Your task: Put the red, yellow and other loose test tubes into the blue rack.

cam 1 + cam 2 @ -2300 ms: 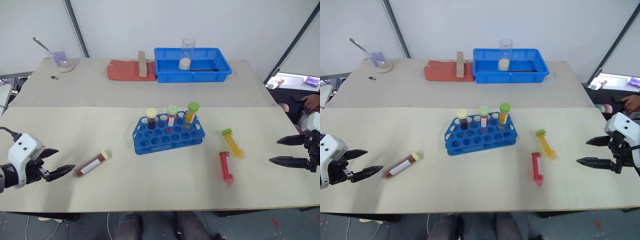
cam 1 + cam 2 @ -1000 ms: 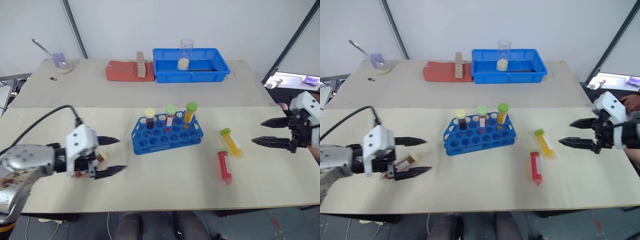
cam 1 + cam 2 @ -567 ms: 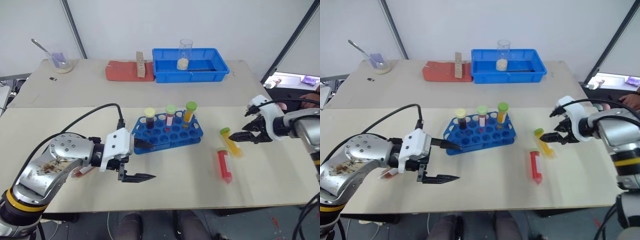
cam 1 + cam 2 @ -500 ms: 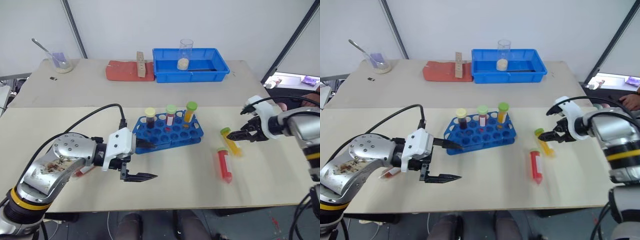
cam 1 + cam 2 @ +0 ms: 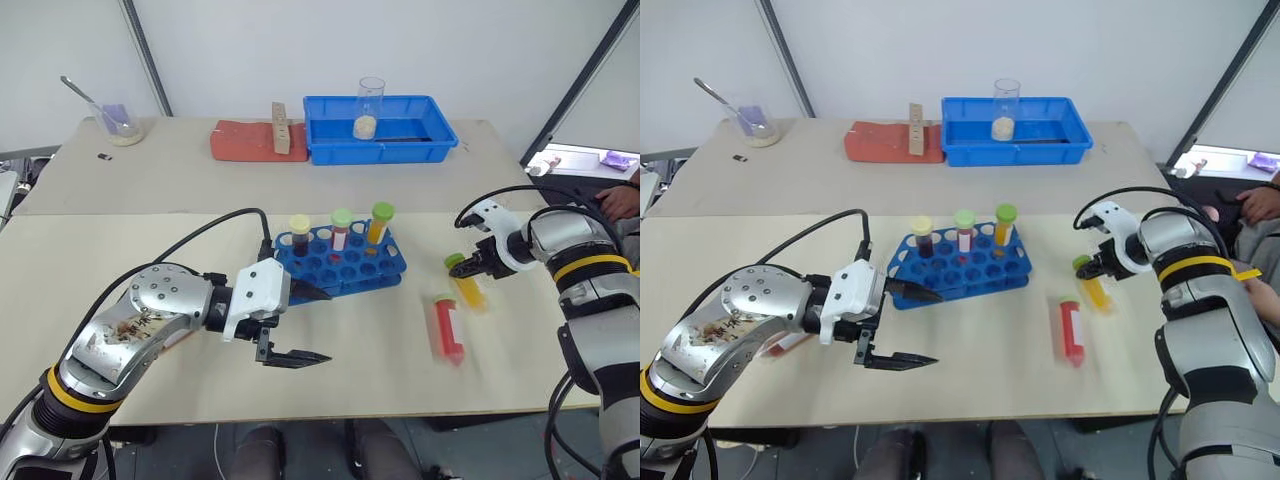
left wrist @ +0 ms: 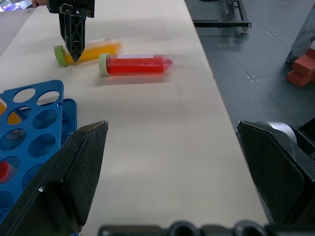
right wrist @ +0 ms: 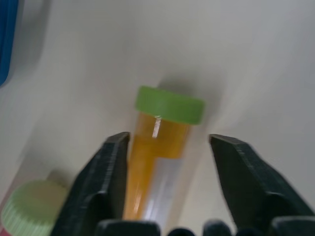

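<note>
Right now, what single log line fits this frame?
right claw: astride yellow tube, not clamped | left claw: open, beside blue rack | red tube: lying loose

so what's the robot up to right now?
Loading loose tubes into the blue rack, which already holds three. The right gripper is down on the table with its fingers either side of the yellow tube, not yet shut on it. The red tube lies next to it. The left gripper hangs open near the rack, holding nothing.

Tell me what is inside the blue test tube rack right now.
The blue plastic rack holds three capped tubes upright in its back row: a dark tube, a red-and-white tube, an orange tube. The left gripper covers its near-left corner.
</note>
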{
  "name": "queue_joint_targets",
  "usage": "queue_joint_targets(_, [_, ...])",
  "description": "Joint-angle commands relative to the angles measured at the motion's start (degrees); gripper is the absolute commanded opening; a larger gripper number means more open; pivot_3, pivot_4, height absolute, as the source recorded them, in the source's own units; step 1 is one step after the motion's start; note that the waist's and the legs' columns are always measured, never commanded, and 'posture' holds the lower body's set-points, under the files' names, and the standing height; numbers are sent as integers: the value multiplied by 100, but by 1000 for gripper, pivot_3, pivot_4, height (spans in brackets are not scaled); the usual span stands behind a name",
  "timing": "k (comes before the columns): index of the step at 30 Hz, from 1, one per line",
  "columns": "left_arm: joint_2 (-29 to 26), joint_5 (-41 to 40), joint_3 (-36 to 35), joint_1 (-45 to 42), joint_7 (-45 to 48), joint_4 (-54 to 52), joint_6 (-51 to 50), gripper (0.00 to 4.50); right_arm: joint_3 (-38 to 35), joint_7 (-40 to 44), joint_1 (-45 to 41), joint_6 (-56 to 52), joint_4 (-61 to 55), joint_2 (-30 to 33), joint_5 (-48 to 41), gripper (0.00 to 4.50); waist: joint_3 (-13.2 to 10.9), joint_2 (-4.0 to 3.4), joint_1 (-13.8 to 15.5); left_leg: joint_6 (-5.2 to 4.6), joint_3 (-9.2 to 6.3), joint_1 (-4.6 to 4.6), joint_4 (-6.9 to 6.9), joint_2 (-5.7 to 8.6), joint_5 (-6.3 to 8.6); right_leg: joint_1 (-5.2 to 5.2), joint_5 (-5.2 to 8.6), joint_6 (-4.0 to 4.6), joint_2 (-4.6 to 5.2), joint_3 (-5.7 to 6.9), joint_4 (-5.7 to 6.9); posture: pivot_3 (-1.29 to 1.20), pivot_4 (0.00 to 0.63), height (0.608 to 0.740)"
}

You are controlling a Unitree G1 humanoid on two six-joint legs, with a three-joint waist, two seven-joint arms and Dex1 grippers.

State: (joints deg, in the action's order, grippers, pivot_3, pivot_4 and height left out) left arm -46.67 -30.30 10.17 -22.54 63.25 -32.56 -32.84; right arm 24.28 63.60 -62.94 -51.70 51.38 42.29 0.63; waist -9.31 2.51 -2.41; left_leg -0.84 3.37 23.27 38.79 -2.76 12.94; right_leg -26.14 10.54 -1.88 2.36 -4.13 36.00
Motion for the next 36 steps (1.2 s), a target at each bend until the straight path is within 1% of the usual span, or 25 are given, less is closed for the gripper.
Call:
queue_joint_targets(1, [26,48,2,-81,23,-34,111,4500,-77,122,-209,-79,32,-17,121,1636,0,0,-2,0,0,0,0,0,0,0,1,-1,0,0,0,0,150,740])
queue_joint_targets(2, [24,59,8,-83,31,-24,120,4500,-89,141,-208,-109,18,-29,136,1190,0,0,-6,0,0,0,1,0,0,0,0,-1,0,0,2,0,150,740])
queue_joint_targets(4, [45,90,5,-101,47,43,142,4500,-163,114,-192,-159,-49,-15,141,994,0,-1,-12,0,-1,-2,0,0,0,0,1,-1,0,0,4,0,150,740])
queue_joint_targets(6, [54,70,-85,-75,45,124,130,4500,-266,102,-150,-251,-241,68,116,993,0,-1,-10,0,-1,-2,0,0,0,0,1,-1,-1,0,4,0,150,740])
queue_joint_targets(9, [3,53,-320,30,8,275,161,4500,-447,274,49,-572,-995,328,-62,991,-1,-2,-8,0,-1,0,0,0,0,-1,1,-1,-1,0,4,0,150,740])
queue_joint_targets(10, [-1,61,-458,98,-37,386,210,4500,-602,353,301,-643,-1696,525,-208,990,-1,-3,-3,0,-2,0,0,0,0,-2,2,-2,-1,0,4,0,150,740])
queue_joint_targets(12, [-16,40,-698,228,-38,604,301,4500,-1290,318,941,-1100,-3396,853,-687,990,-1,-3,32,-1,-6,2,-5,-1,1,-3,6,-4,-1,4,2,0,150,740])
queue_joint_targets(13, [-28,39,-764,275,-25,667,333,4500,-1681,210,1307,-1131,-4138,905,-897,989,-1,-3,42,-5,-10,3,-6,-1,3,-4,10,0,0,8,5,0,150,740])
queue_joint_targets(15, [34,-35,-873,330,4,743,413,4500,-2479,-1,1939,-1564,-5450,838,-1347,989,-1,-3,69,-6,-17,4,-8,-3,5,-4,16,-2,-1,15,6,0,150,740])
queue_joint_targets(17, [137,-94,-983,348,-14,831,506,4500,-3618,-228,2557,-1634,-6650,202,-2070,988,-1,-2,70,-6,-16,3,-7,-4,5,-4,27,-20,-1,14,7,0,150,740])
queue_joint_targets(18, [178,-107,-1023,350,-19,875,527,4500,-3954,-392,2794,-1697,-7103,-46,-2272,988,-1,-2,62,-6,-20,3,-5,-4,5,0,30,-26,-3,17,5,0,150,740])
queue_joint_targets(19, [204,-83,-1040,354,-23,920,551,4500,-4084,-584,3051,-1626,-7511,-200,-2323,987,-1,-3,69,-6,-17,1,0,-5,5,1,28,-28,-3,14,8,0,150,740])
queue_joint_targets(20, [230,-50,-1043,370,-6,974,615,4500,-4260,-877,3319,-1409,-7984,-639,-2449,987,0,-2,86,-4,-19,1,0,-4,4,2,24,-32,-3,14,8,0,150,740])
queue_joint_targets(22, [276,-2,-1035,402,2,1038,723,4500,-4303,-1481,3764,-836,-8656,-1303,-2442,987,0,-2,112,-4,-21,-6,8,-6,3,8,23,-31,-5,17,13,0,150,740])
queue_joint_targets(24, [305,-9,-1026,401,1,1087,776,4500,-4165,-1936,3989,-296,-8863,-1726,-2309,987,0,-3,114,-2,-19,-6,10,-5,2,7,22,-30,-4,15,14,0,150,740])
queue_joint_targets(26, [366,-16,-975,360,-34,1110,768,4500,-3976,-2375,4155,386,-8710,-2106,-2067,987,0,-2,112,1,-12,-2,10,-5,0,4,19,-24,-3,11,10,0,150,740])
queue_joint_targets(27, [418,-31,-951,327,-71,1113,738,4500,-3827,-2550,4257,908,-8544,-2222,-1843,987,0,-3,112,1,-11,-2,14,-5,0,5,19,-23,-2,10,10,0,150,740])
queue_joint_targets(32, [625,-137,-886,225,-253,1033,516,4500,-3361,-3160,4473,2813,-7658,-2620,-1163,987,0,-2,121,1,-11,0,7,-4,1,4,17,-22,-2,12,6,0,150,740])
queue_joint_targets(36, [743,-246,-901,343,-352,885,414,4500,-3126,-3514,4501,3523,-7142,-2882,-979,987,0,-2,100,0,-12,0,6,-4,1,3,17,-21,-3,11,7,0,150,740])
